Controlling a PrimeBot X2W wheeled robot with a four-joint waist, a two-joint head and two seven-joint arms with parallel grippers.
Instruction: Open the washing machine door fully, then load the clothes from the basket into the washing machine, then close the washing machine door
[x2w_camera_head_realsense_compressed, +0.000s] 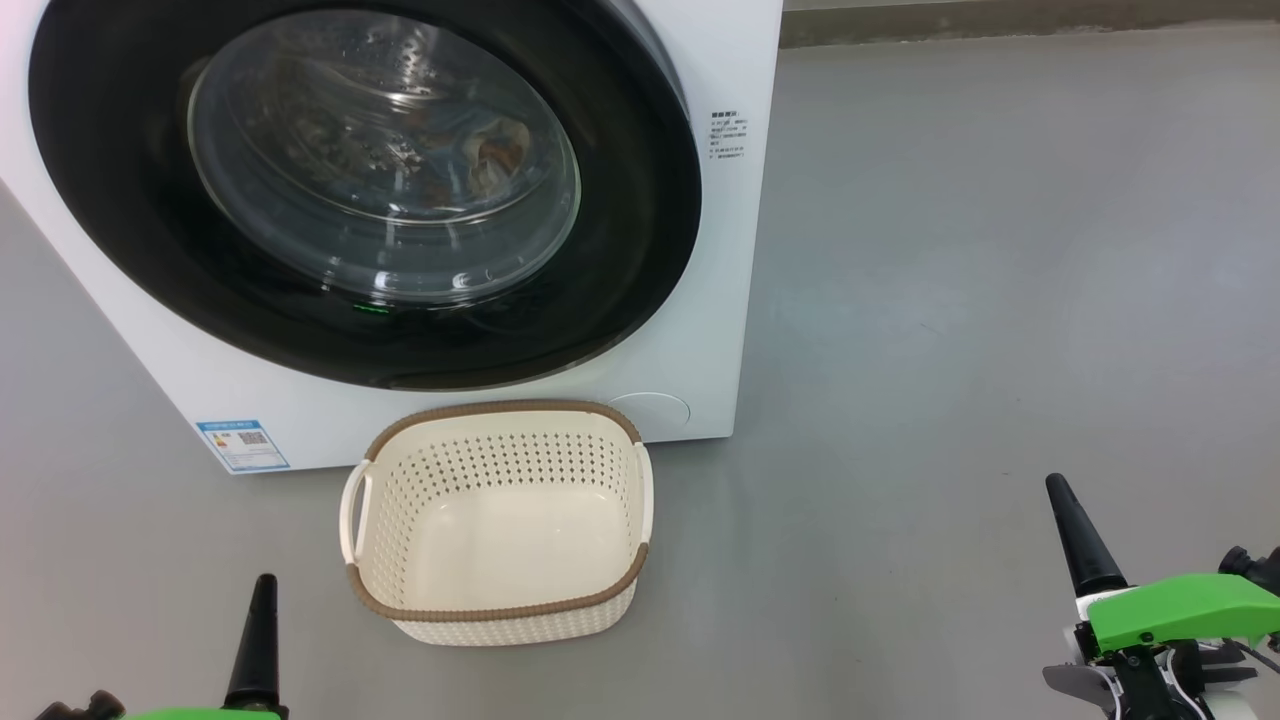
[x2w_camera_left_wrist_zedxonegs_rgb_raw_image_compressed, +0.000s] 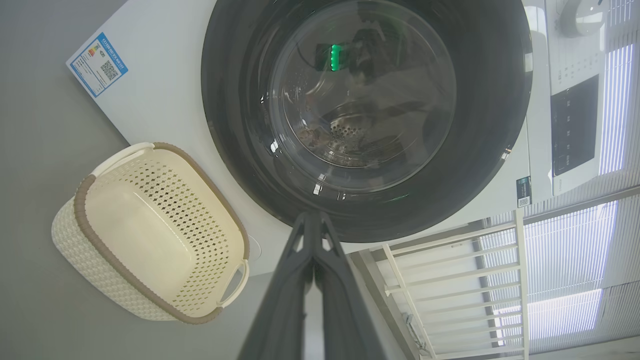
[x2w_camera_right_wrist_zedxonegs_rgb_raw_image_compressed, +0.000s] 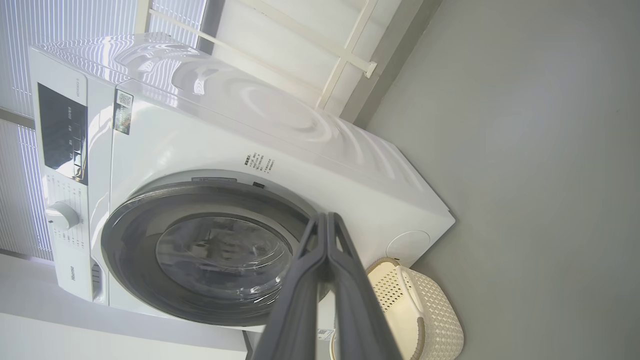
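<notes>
The washing machine (x2w_camera_head_realsense_compressed: 722, 330) stands at the upper left with its black-rimmed round door (x2w_camera_head_realsense_compressed: 380, 170) slightly ajar. Through the glass I see the steel drum and the clothes (x2w_camera_head_realsense_compressed: 495, 150), pale with orange-brown marks. In front on the floor sits the cream basket (x2w_camera_head_realsense_compressed: 500, 612), with nothing in it. My left gripper (x2w_camera_head_realsense_compressed: 263, 595) is shut at the lower left, short of the basket. My right gripper (x2w_camera_head_realsense_compressed: 1058, 490) is shut at the lower right, well clear of it. In the wrist views the left gripper (x2w_camera_left_wrist_zedxonegs_rgb_raw_image_compressed: 312, 216) and right gripper (x2w_camera_right_wrist_zedxonegs_rgb_raw_image_compressed: 326, 216) hold nothing and point toward the door (x2w_camera_left_wrist_zedxonegs_rgb_raw_image_compressed: 365, 100) (x2w_camera_right_wrist_zedxonegs_rgb_raw_image_compressed: 220, 250).
A blue label sticker (x2w_camera_head_realsense_compressed: 243, 445) marks the machine's lower left front and a round filter cover (x2w_camera_head_realsense_compressed: 650, 412) sits behind the basket. Open grey floor (x2w_camera_head_realsense_compressed: 1000, 300) stretches to the right. A white railing (x2w_camera_left_wrist_zedxonegs_rgb_raw_image_compressed: 450, 280) stands beside the machine, whose dial (x2w_camera_right_wrist_zedxonegs_rgb_raw_image_compressed: 62, 216) sits on the control panel.
</notes>
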